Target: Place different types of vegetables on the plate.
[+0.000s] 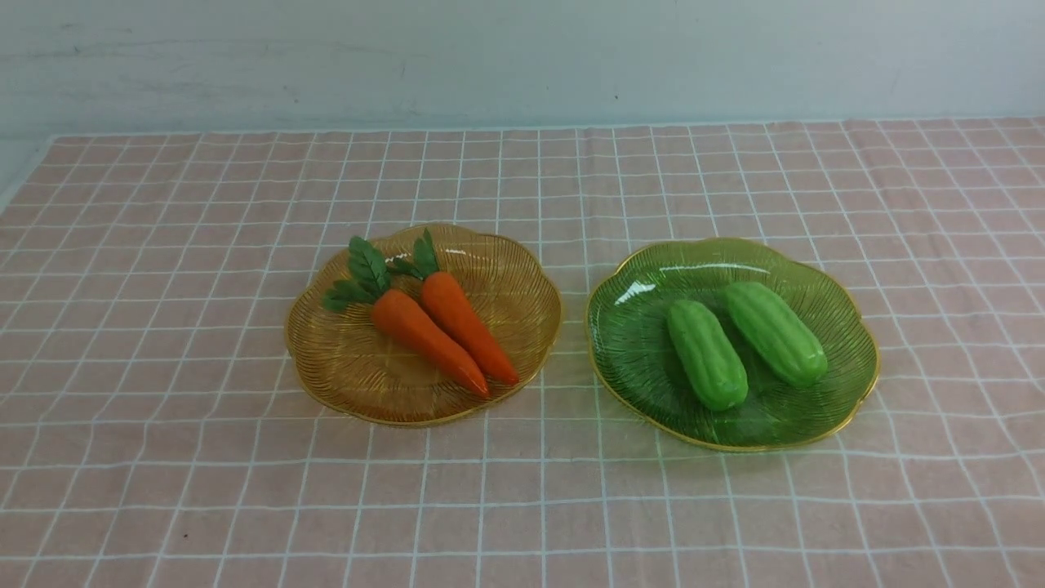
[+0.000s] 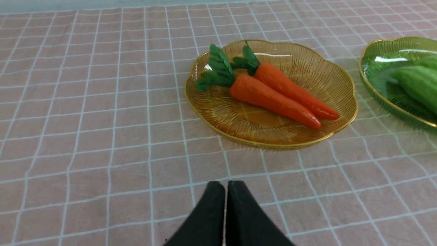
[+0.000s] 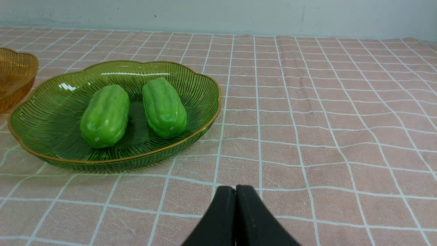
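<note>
Two orange carrots (image 1: 445,327) with green leafy tops lie side by side on an amber ribbed plate (image 1: 326,359) left of centre; they show again as carrots (image 2: 276,95) on the amber plate (image 2: 222,123) in the left wrist view. Two light green ridged gourds (image 1: 739,343) lie on a green plate (image 1: 629,343) to the right, seen also as gourds (image 3: 133,111) on the green plate (image 3: 44,130). My left gripper (image 2: 226,186) is shut and empty, short of the amber plate. Shut and empty too, my right gripper (image 3: 235,189) sits near the green plate's edge. Neither arm shows in the front view.
A pink cloth with a white grid (image 1: 522,506) covers the table. A pale wall (image 1: 522,57) runs along the far edge. The two plates stand close together, a narrow strip of cloth between them.
</note>
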You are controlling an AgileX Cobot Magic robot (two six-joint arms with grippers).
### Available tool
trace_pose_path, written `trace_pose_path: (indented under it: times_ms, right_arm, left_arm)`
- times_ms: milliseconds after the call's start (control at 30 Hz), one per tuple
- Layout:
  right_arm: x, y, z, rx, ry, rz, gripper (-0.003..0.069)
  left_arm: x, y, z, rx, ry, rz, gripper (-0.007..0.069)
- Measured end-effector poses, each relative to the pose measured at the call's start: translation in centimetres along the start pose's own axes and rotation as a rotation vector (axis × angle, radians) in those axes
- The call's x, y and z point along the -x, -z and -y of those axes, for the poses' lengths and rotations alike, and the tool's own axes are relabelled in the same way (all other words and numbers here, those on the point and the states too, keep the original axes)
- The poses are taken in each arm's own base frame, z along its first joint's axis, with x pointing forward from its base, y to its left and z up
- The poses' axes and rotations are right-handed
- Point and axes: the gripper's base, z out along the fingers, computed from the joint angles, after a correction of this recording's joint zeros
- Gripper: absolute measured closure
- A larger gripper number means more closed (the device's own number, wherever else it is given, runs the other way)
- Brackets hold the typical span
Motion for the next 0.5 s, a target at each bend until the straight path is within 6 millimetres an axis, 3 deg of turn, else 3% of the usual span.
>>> trace_pose_path:
  times_ms: [367, 500]
  right_arm:
    - [0.0, 0.0, 0.0, 0.0, 0.0, 0.0, 0.0674]
    - [0.0, 0.0, 0.0, 0.0, -0.001, -0.001, 0.0674]
  left_arm:
    - [-7.8, -0.7, -1.1, 0.093, -0.008, 0.07, 0.0628]
    - [-9.2, -1.4, -1.2, 0.106, -0.001, 0.037, 0.0628]
